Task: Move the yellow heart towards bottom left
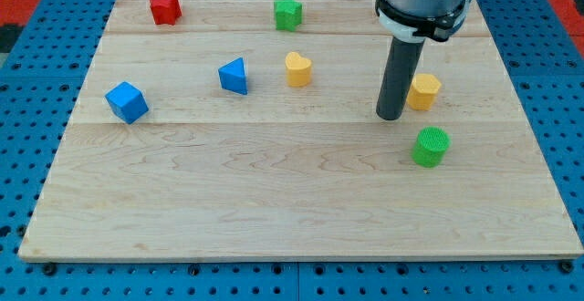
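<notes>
While my tip (391,117) rests on the board (274,210) with nothing against it (it is a bare rod, so it has no jaws to open or close), the yellow heart (297,68) sits well off toward the view's left and a little toward the top. A second yellow block (423,91) stands just beside the rod on the view's right, and a green cylinder (430,147) lies near, below and to the right. The heart looks small, light and rigid, likely to slide easily on smooth wood and to spin if struck off-centre. I judge the upper-right lobe is the face to press.
</notes>
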